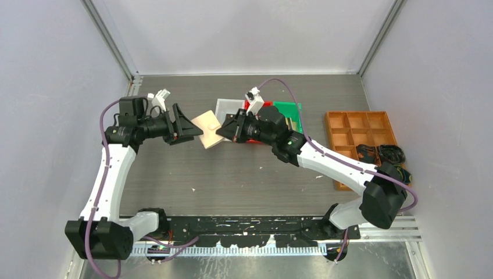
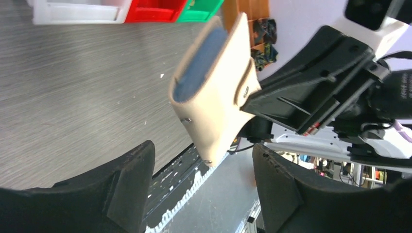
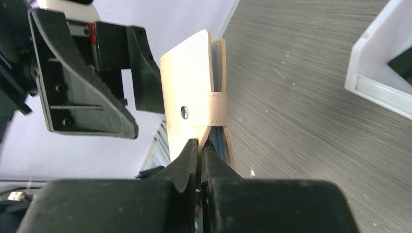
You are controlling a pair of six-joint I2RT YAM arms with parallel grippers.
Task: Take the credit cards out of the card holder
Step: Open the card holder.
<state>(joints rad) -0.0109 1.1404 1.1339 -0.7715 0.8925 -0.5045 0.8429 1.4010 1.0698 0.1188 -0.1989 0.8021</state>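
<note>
The beige card holder (image 1: 208, 129) hangs in the air over the middle of the table, folded, its snap tab (image 3: 209, 107) fastened across it. My right gripper (image 1: 221, 131) is shut on the holder's edge (image 3: 199, 143) and carries it. My left gripper (image 1: 194, 129) is open and empty just left of the holder, its fingers (image 2: 131, 179) on either side of the holder's lower corner (image 2: 214, 102) without touching it. Bluish inner sleeves (image 2: 199, 63) show between the covers. No credit card can be made out; any in the holder are hidden.
White (image 1: 227, 107), red (image 1: 256, 105) and green (image 1: 289, 113) bins stand behind the right gripper. An orange compartment tray (image 1: 360, 136) lies at the right, with black cables (image 1: 386, 156) on its near corner. Grey walls enclose the table on three sides.
</note>
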